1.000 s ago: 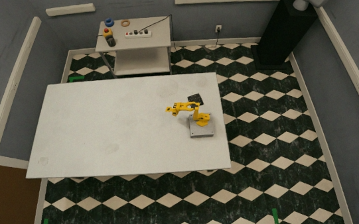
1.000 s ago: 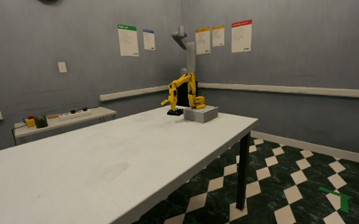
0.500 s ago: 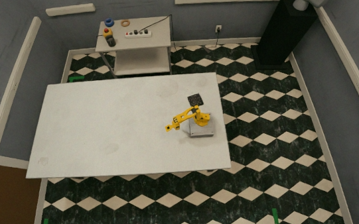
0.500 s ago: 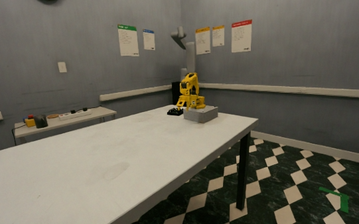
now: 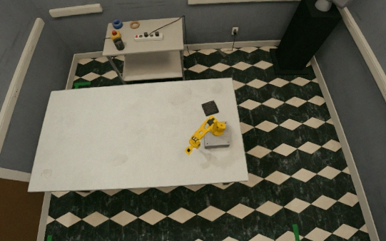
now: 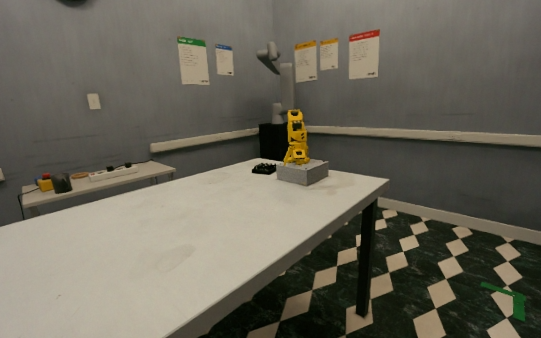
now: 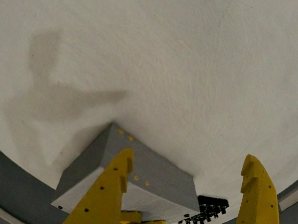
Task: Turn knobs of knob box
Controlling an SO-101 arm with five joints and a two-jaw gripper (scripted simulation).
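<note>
Dim room, soft tabletop shadows.

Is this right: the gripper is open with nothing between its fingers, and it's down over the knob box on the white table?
Not over the knob box. The top view shows the gripper out on the other side of the grey block from the knob box. Open, nothing between its fingers, box on the white table: correct.

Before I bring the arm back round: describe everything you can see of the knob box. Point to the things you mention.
The knob box (image 5: 210,108) (image 6: 261,169) (image 7: 212,200) is a flat, black, roughly square block with black knobs standing up from its top. It rests on the white table, beside the gray base block, turned slightly in the top view. The gripper is away from it. Knob directions are too small to read.
</note>
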